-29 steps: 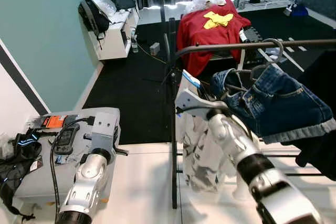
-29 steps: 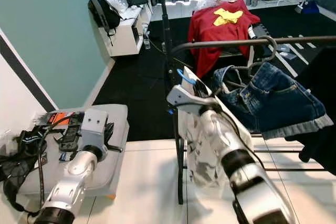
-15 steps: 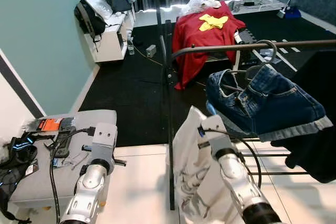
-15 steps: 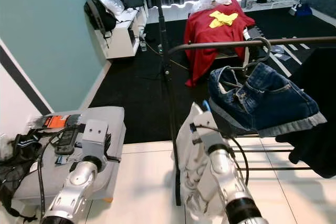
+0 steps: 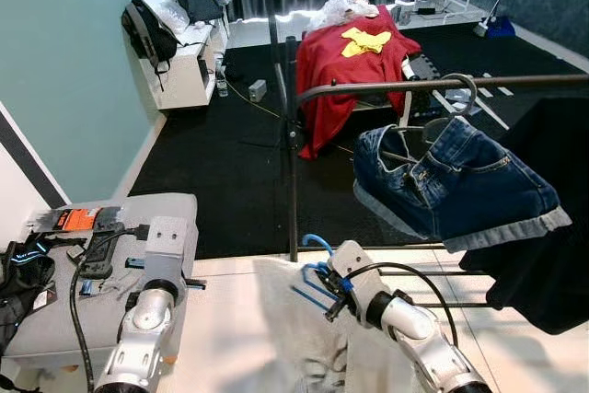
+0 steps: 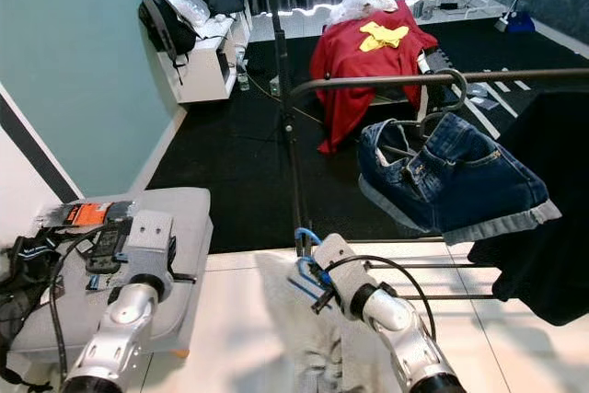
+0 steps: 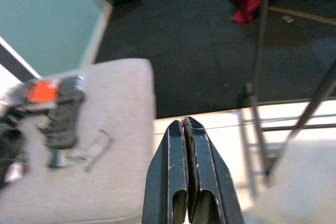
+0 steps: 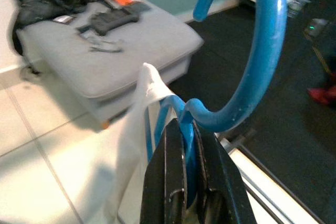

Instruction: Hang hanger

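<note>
Left eye view: the right gripper (image 5: 324, 294) holds a blue hanger (image 5: 315, 273) low over the white tiles, a pale garment (image 5: 294, 319) draped from it; the dark rail (image 5: 433, 86) runs above, already carrying denim shorts (image 5: 456, 183) on their own hook.

Right eye view: the left gripper's arm (image 6: 120, 319) hangs idle beside a grey ottoman (image 6: 189, 218); a red cloth with a yellow patch (image 6: 373, 52) lies beyond the rack.

Left wrist view: the left gripper (image 7: 187, 174) points at the floor, its black fingers pressed together on nothing.

Right wrist view: the right gripper's fingers (image 8: 173, 182) pinch the hanger's neck just under its open hook, the white fabric beside them.

Doing it well, by my judgement: lift the hanger clear above the rail, turn the hook's opening toward the bar, pick the bare stretch left of the shorts, lower until the hook seats, and only then loosen the grip.

Writing: none legible; an orange label on the ottoman is too small to read.
</note>
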Available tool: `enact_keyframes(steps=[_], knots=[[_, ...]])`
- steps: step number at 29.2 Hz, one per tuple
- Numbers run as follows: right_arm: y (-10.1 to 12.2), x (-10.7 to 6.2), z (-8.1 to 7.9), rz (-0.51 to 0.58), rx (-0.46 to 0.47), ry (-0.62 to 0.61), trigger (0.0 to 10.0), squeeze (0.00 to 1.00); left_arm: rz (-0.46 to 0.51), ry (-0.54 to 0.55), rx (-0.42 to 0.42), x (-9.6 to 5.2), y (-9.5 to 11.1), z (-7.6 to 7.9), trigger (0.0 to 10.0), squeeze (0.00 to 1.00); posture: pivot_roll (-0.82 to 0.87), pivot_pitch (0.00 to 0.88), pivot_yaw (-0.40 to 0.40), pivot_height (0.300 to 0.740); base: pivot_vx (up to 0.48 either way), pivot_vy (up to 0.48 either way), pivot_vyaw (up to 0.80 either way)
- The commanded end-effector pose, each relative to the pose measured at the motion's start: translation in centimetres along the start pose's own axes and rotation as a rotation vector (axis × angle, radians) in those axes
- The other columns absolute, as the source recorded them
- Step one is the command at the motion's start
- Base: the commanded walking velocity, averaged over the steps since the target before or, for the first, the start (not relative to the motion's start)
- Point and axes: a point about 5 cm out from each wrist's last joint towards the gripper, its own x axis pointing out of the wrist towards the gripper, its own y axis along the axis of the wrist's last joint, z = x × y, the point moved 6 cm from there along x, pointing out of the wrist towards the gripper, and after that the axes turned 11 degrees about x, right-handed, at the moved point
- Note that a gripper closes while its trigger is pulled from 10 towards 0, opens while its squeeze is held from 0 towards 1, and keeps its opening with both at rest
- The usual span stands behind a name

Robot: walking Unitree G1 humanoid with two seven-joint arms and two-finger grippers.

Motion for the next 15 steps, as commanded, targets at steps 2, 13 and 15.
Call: enact_keyframes(steps=[2, 13, 15], knots=[[2.0, 0.2, -0.5, 0.065, 0.007, 0.053, 0.0, 0.0, 0.005, -0.028, -0.062, -0.1, 0.1, 0.0, 10.0, 0.0, -0.01, 0.036, 0.041, 0.74, 0.0, 0.0, 0.0], [10.5, -3.7, 4.6, 0.193, -0.006, 0.2, 0.0, 0.0, 0.323, -0.37, -0.243, -1.6, 7.2, 1.2, 10.0, 1.0, -0.05, 0.041, 0.01, 0.74, 0.0, 0.0, 0.0], [11.3, -3.9, 5.1, 0.206, -0.016, 0.201, 0.0, 0.0, 0.333, -0.406, -0.246, -2.2, 7.3, 1.3, 10.0, 1.0, -0.05, 0.04, 0.005, 0.74, 0.0, 0.0, 0.0]])
